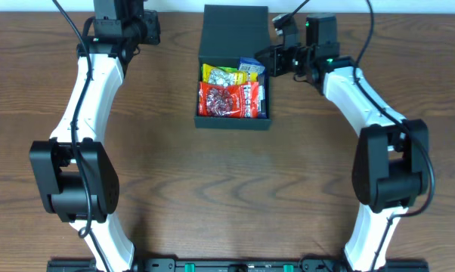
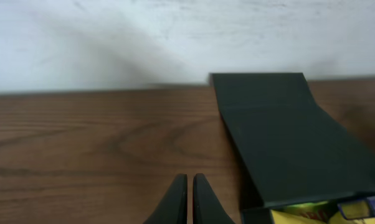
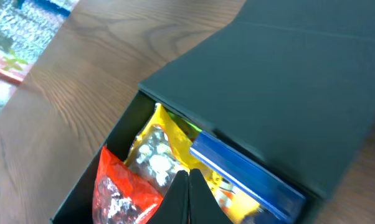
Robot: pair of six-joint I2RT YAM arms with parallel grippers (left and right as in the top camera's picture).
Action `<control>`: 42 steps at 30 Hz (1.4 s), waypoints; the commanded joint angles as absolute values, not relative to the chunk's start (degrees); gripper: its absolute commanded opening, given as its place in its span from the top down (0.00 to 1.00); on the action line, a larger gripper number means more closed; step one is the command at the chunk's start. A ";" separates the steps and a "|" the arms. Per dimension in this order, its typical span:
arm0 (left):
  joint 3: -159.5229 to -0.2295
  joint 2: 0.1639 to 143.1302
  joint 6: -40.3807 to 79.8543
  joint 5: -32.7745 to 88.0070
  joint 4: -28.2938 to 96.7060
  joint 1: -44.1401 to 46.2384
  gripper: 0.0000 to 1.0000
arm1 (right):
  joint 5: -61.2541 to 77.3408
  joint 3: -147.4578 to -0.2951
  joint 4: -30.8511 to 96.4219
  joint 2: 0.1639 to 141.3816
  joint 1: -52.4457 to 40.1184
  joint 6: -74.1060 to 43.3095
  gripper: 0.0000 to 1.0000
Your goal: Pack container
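Both pinched shut and empty, the left end effector (image 2: 189,190) and right end effector (image 3: 182,186) should nudge the flap (image 1: 233,30) of the container (image 1: 233,121) from twelve o'clock toward six, keeping the snacks (image 1: 229,98) tucked.

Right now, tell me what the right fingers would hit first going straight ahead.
Probably the yellow snack packet, beside the blue packet in the container; depth is unclear.

Saw a brown wood-grain table (image 1: 227,189) running back to a white wall (image 2: 113,37). Found a dark container (image 1: 233,122) sitting flat on it near the middle of the far edge, its flap lid (image 1: 233,30) open toward that wall.
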State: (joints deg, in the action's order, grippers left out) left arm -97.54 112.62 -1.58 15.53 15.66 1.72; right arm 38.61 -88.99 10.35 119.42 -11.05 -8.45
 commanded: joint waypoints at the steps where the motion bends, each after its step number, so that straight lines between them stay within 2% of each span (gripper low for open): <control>1: -98.19 112.20 -0.67 16.58 16.23 1.78 0.94 | 40.16 -88.68 8.47 120.73 -12.69 -10.68 0.98; 11: -98.19 112.20 -1.28 16.56 16.32 1.78 0.94 | 27.94 -88.68 7.46 123.04 -14.81 -12.45 0.99; 18: -98.19 112.20 -1.28 16.56 16.51 1.78 0.94 | 25.41 -88.68 7.42 124.53 -15.77 -12.86 0.99; 31: -98.19 112.20 -1.28 16.58 18.37 1.78 0.94 | 28.40 -90.35 5.98 125.97 -15.44 -15.44 0.99; 35: -98.19 112.20 -1.28 16.56 18.68 1.80 0.94 | 32.45 -93.34 5.98 123.33 -13.91 -15.42 0.99; 42: -98.19 112.20 -0.71 16.56 17.65 1.85 0.94 | 29.34 -94.59 6.02 117.23 -9.96 -15.20 0.99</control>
State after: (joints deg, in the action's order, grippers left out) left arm -97.54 112.62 -1.43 16.19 17.87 1.76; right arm 30.06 -92.95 6.15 120.90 -12.21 -14.70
